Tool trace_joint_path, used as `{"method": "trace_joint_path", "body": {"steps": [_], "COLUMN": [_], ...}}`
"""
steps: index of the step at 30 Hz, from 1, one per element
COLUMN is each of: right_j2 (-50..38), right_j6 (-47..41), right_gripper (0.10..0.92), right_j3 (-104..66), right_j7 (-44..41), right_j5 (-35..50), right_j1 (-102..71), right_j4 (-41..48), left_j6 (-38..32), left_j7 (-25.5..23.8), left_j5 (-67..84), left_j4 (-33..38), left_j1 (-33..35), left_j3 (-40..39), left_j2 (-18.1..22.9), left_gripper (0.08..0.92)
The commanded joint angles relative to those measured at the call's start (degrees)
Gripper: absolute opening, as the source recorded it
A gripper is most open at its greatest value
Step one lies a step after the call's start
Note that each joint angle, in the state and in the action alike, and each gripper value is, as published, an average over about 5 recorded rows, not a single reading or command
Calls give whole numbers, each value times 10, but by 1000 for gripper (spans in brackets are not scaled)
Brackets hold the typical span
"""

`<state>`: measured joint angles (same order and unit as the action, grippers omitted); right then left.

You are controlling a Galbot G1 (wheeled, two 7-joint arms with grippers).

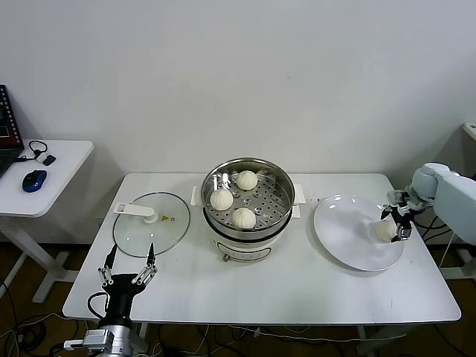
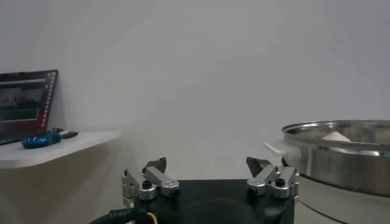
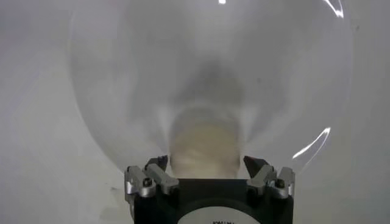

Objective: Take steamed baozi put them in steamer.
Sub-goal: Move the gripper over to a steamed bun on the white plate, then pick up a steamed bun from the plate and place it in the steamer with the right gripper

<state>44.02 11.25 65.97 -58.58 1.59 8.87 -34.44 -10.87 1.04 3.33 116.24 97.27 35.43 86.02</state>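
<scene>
The steamer (image 1: 285, 195) stands mid-table, a steel pot with a perforated tray holding three cream-white steamed baozi (image 1: 243, 218). One more baozi (image 1: 384, 231) lies on the white plate (image 1: 342, 223) at the right. My right gripper (image 1: 396, 216) is open and straddles that bun, one finger on each side. In the right wrist view the bun (image 3: 204, 143) sits between the spread fingers of the gripper (image 3: 206, 163), with a small gap to each tip. My left gripper (image 1: 129, 256) is parked open and empty near the table's front left edge. The left wrist view shows that gripper (image 2: 207, 164) and the steamer (image 2: 341, 158) beside it.
A flat glass lid (image 1: 151, 222) with a white handle lies left of the steamer. A small side table (image 1: 59, 167) at the far left carries a blue mouse (image 1: 34, 180) and a laptop (image 1: 6, 126). The plate reaches close to the table's right edge.
</scene>
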Motion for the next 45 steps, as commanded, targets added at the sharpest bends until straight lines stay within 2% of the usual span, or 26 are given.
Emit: {"method": "trace_joint_path", "body": {"steps": [1,5,10,13,17,22,32,39,45], "right_j2": [1,0,-13,-29,-62,-86,-37,23,69], "right_j6": [0,0,-4,-9,-25,-39,-94,-174,-236], "right_gripper": [823,790,660,619,611,615,643,654,653], "right_j3": [-10,-10,-6,12,79,246,531,592,563], "right_j7": [-1,-3,-5,-8,-10,-8,12,47,91], "right_j5": [-7,-7,-5,5,46,128,319,454,532], "right_j1": [-7,-5,1,15,69,233,577,685,683], "right_j4": [6,2,-18,-50,-120,-211,-394,-515,-565], "left_j6": [0,-1,-2,-2,-2,0,12,20,20], "left_j7": [0,1,1,2,2,1,1,0,1], "left_j5": [0,0,0,0,0,0,7,17,30], "left_j4": [0,1,3,6,8,11,15,24,29], "left_j1": [0,1,3,4,4,2,-10,-17,-20], "left_j3": [-1,0,-1,-2,-2,-4,-12,-16,-15], "left_j2": [0,0,1,1,0,0,-3,-5,-15], "left_gripper": [823,823,823,823,823,823,823,823,823]}}
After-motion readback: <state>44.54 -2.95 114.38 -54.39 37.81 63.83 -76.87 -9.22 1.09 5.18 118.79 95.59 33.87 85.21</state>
